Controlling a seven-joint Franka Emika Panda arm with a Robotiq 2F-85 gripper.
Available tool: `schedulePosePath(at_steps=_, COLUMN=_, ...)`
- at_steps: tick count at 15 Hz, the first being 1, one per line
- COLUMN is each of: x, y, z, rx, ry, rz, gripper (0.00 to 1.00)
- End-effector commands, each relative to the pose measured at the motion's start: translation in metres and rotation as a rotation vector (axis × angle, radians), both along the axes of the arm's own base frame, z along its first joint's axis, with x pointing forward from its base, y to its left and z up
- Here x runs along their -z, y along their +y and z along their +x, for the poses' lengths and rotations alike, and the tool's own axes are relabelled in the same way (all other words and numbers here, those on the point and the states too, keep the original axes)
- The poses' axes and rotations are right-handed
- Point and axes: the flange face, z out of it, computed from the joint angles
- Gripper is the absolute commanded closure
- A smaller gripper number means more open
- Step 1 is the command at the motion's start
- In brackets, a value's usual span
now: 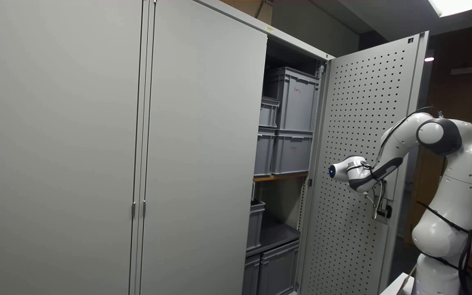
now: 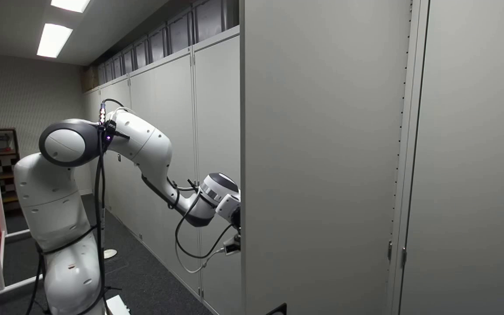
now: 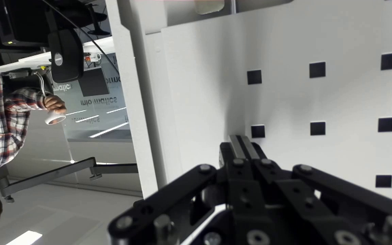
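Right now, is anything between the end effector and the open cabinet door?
Nothing visible: in the wrist view, the shut end effector is close to the perforated cabinet door; whether they touch, I can't tell.

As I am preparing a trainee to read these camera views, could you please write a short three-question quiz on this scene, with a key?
1. True or false: in an exterior view, the perforated door stands swung open.

2. Multiple choice: in the wrist view, how do the jaws stand?
a) wide apart
b) closed together
c) half open

3. Short answer: in an exterior view, what rests on the brown-edged shelf?

Key:
1. True.
2. b
3. Grey bins, some of them stacked.
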Motion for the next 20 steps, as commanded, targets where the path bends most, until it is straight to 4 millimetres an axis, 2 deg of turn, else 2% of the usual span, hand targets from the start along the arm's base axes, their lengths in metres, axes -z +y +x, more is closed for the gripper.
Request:
schedulePosePath(at_steps=1, x=-0.012, y=0.007, z=-0.001, rx=-0.04, ry=-0.003, rz=-0.002, gripper=1.0)
schedulePosePath(at_steps=20, x=-0.014, y=0.067, z=0.018, rx=-0.151, ry=0.002, rz=-0.019, gripper=1.0)
